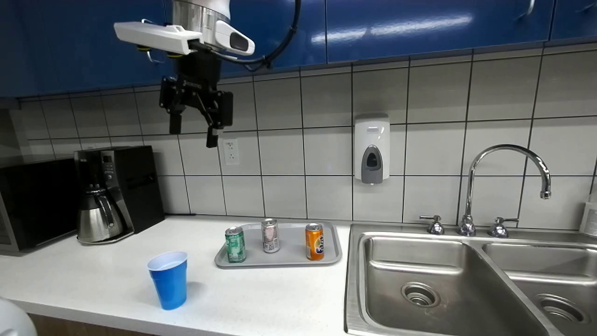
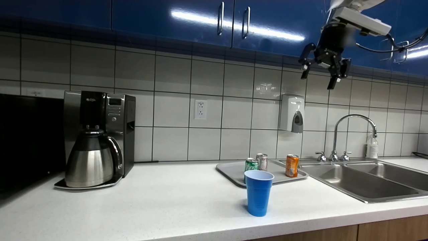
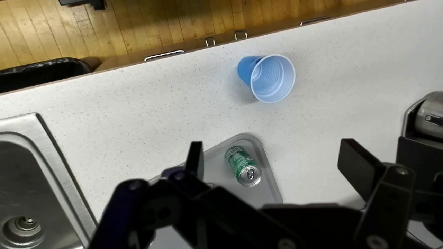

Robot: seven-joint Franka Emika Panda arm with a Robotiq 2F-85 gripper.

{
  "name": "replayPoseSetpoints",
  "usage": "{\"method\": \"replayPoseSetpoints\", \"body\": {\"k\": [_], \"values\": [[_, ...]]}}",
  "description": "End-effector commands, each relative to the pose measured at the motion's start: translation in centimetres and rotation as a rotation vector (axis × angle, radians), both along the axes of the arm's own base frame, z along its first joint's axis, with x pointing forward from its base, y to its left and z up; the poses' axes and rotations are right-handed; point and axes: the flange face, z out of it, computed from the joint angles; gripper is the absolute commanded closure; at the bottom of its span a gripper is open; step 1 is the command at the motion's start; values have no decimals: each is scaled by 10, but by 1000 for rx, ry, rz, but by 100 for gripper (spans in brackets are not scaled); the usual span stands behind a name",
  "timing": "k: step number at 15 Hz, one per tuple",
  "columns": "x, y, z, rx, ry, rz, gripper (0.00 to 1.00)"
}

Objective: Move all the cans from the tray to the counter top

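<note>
gripper (image 1: 193, 131) is hanging up there, spread wide, well above the counter (image 1: 270, 298). i'm seeing the green can (image 1: 235, 245), silver can (image 1: 270, 236) and orange can (image 1: 315, 241) standing upright on the tray (image 1: 293, 240). the cup (image 1: 169, 284) is sitting near the counter's front edge, the sink (image 1: 356, 280) just beside the tray.

The spread hand (image 3: 274, 155) partly hides the tray (image 3: 265, 162) bearing the green can (image 3: 243, 166); the blue cup (image 3: 268, 79) stands near the surface's (image 3: 148, 110) front edge.

Glare on blue cabinets (image 2: 187, 31), soft shadow by cup (image 1: 170, 285), pincer (image 3: 271, 159) blurred in wrist view
</note>
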Motion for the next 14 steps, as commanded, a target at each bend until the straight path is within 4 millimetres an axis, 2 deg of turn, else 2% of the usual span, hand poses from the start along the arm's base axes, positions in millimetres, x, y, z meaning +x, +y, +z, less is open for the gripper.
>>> {"method": "replayPoseSetpoints", "body": {"k": [1,6,14], "values": [[0,-36,3,-27,17,63,0],[27,-74,-20,-65,24,113,0],[92,-111,-74,-174,19,156,0]]}}
